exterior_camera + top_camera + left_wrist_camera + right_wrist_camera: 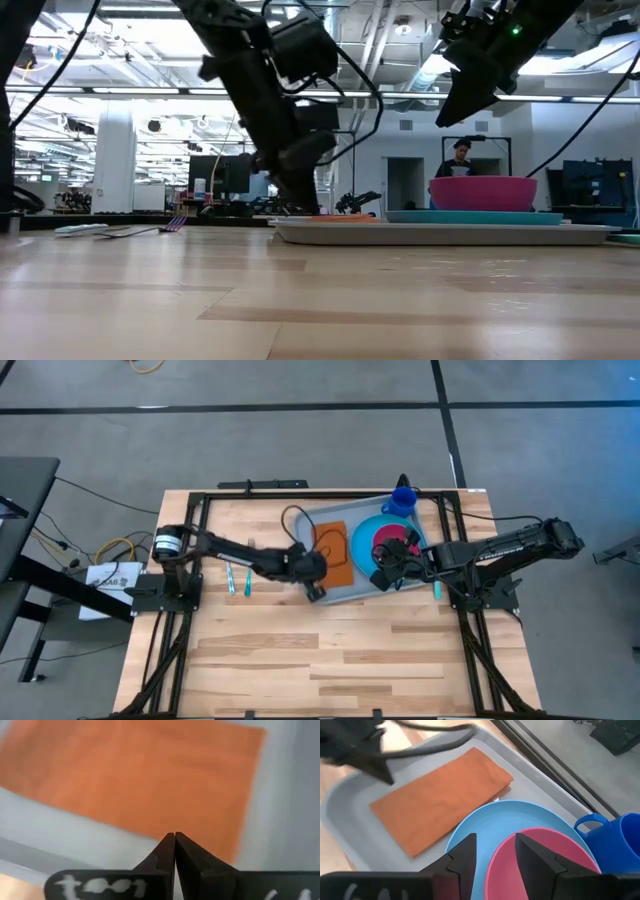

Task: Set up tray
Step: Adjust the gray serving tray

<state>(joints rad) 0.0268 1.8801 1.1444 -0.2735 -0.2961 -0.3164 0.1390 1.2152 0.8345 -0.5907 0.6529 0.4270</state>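
The pale grey-blue tray [352, 590] [440, 233] lies flat on the wooden table. On it lie an orange-brown napkin [336, 545] [440, 800] and a round blue plate [368, 532] [505, 820], and a pink bowl [390, 538] [482, 192] stands on the plate. My left gripper [320, 578] [175, 836] is shut and low over the tray floor, next to one edge of the napkin [150, 775]. My right gripper [385, 565] [492, 845] is open and hangs well above the bowl's rim [540, 855] and the plate. My left gripper points its shut fingertips [170, 845] down at the tray's bare floor [75, 830], just off the napkin's edge. I cannot tell whether the tips touch the tray.
A blue cup [402, 500] [615, 835] stands at the tray's far right corner. Teal utensils [238, 578] lie on the table left of the tray, and another teal piece [437, 590] lies at its right. Bare wood fills the near half of the table. A person stands far behind the table [462, 155].
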